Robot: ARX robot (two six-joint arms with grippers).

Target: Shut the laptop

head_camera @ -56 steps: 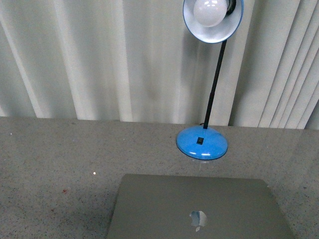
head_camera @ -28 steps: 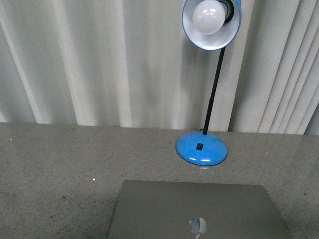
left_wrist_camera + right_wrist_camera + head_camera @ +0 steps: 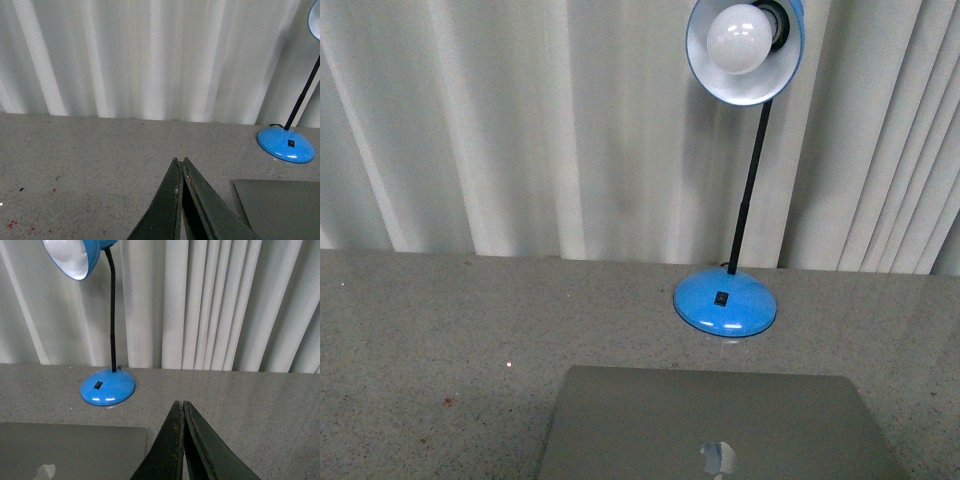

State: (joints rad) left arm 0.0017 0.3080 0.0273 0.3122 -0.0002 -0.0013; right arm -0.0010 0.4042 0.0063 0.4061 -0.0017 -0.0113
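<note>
The silver-grey laptop [image 3: 720, 425] lies on the grey speckled table at the bottom of the front view. Its lid faces up with the shiny apple logo showing; screen and keys are hidden. It also shows in the left wrist view [image 3: 282, 207] and the right wrist view [image 3: 70, 450]. My left gripper [image 3: 179, 161] is shut and empty, above the table beside the laptop's one side. My right gripper [image 3: 179, 403] is shut and empty, beside the laptop's other side. Neither gripper touches the laptop. Neither arm shows in the front view.
A blue desk lamp stands behind the laptop, its round base [image 3: 725, 301] on the table and its shade with white bulb [image 3: 744, 42] high above. The base also shows in both wrist views [image 3: 285, 144] [image 3: 108, 387]. A pale curtain [image 3: 500, 120] hangs behind the table's far edge.
The front view has shifted slightly: the laptop's lid edge now sits lower in the frame than a second ago. The lamp sits lower too.
</note>
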